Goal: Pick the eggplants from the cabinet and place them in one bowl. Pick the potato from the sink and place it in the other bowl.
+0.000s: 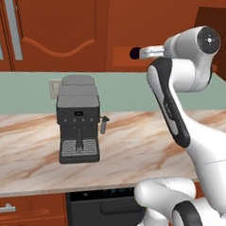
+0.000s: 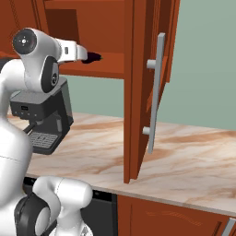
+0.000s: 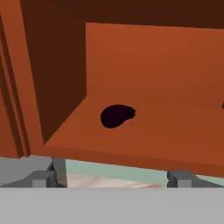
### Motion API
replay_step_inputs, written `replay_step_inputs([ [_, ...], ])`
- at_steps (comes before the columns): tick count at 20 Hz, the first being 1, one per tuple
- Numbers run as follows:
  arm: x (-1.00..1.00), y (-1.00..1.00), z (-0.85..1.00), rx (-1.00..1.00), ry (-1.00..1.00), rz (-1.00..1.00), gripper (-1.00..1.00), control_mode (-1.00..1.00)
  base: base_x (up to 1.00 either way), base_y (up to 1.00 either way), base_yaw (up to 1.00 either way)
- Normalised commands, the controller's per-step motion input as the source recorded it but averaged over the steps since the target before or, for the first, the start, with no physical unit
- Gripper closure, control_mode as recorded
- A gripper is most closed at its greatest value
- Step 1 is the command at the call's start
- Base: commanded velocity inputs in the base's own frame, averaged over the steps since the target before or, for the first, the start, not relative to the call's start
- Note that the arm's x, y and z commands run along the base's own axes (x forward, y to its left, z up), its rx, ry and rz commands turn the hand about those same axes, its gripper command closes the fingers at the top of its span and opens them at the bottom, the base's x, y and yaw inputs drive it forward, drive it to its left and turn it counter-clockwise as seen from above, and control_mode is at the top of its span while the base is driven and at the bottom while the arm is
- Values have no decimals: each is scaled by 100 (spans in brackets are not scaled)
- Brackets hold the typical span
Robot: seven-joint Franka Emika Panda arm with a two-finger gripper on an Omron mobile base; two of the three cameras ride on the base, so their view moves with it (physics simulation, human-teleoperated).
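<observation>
Reddish-brown wood surrounds the scene: the cabinet (image 3: 144, 65) stands open above the counter, and on its shelf (image 3: 166, 140) lies one eggplant (image 3: 116, 116), a dark purple-black blob resting near the front left of the niche, close to the inner side wall but not touching it. In the left base view the same eggplant (image 1: 135, 53) shows as a small dark lump at the shelf's edge, just beyond the end of the arm; in the right base view it (image 2: 93, 57) sits just past the white wrist. The gripper (image 3: 114, 177) hangs in front of the shelf and a little below its front lip, its jaws spread wide with nothing between them (the two grey fingertips (image 3: 43, 177) stand far apart at the bottom of the hand view). The eggplant lies well apart from the fingertips, farther in on the shelf. One cabinet door (image 2: 145, 87) with a long silver handle (image 2: 156, 92) stands swung out over the marbled counter (image 1: 32, 148). A dark grey coffee machine (image 1: 78, 117) sits on the counter below the cabinet, to the arm's left.
</observation>
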Motion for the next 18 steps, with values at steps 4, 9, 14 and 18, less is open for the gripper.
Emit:
replay_step_inputs([
  [4, 21, 0, -1, 10, 13, 0, -100, -100, 0, 0, 0],
  [9, 20, -2, -4, 9, 15, 0, -100, -100, 0, 0, 0],
  [14, 19, -1, -3, 5, 7, 0, -100, -100, 0, 0, 0],
  [18, 16, 0, -8, 3, 2, 0, -100, -100, 0, 0, 0],
])
